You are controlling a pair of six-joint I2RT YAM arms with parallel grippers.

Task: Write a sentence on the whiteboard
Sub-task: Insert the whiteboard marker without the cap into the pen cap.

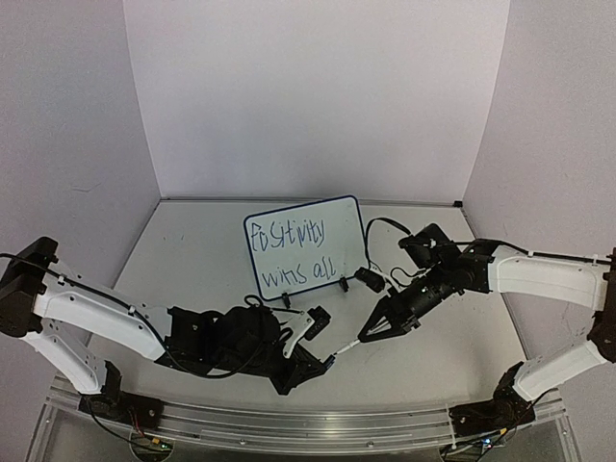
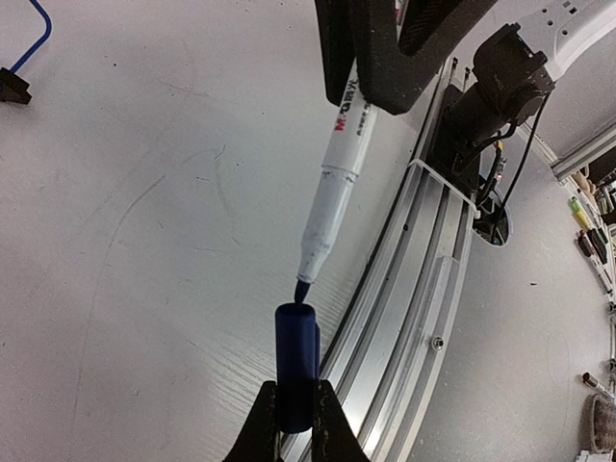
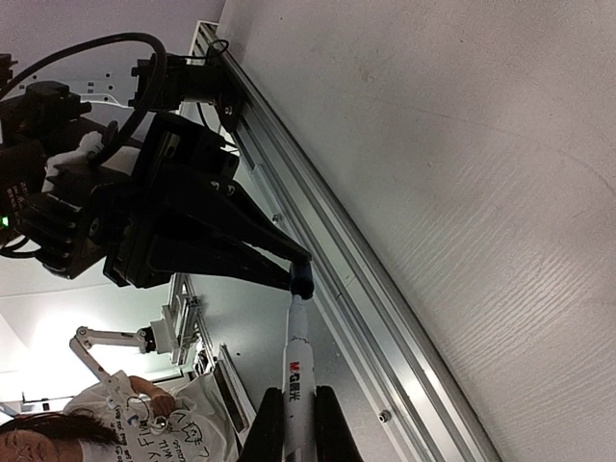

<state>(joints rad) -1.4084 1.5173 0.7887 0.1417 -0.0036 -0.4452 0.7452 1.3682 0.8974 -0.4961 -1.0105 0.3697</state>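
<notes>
Walls: flat matte white panels on three sides, meeting the counter at straight seams.
Counter: white, faintly grained and scuffed; a broad bare stretch lies left of the whiteboard.
Rail: ribbed aluminium along the near edge, carrying both arm bases.
Whiteboard: glossy, with rounded corners and a thin blue frame. It stands rear-centre on two black clip feet, skewed, with the right arm just beside its right edge.
Sentence: dark handwriting in two lines.
Marker: white plastic barrel with red print, clamped by the right fingers.
Cap: dark blue cylinder, pinched by the left fingers over the counter's near edge. The marker tip meets its mouth.
</notes>
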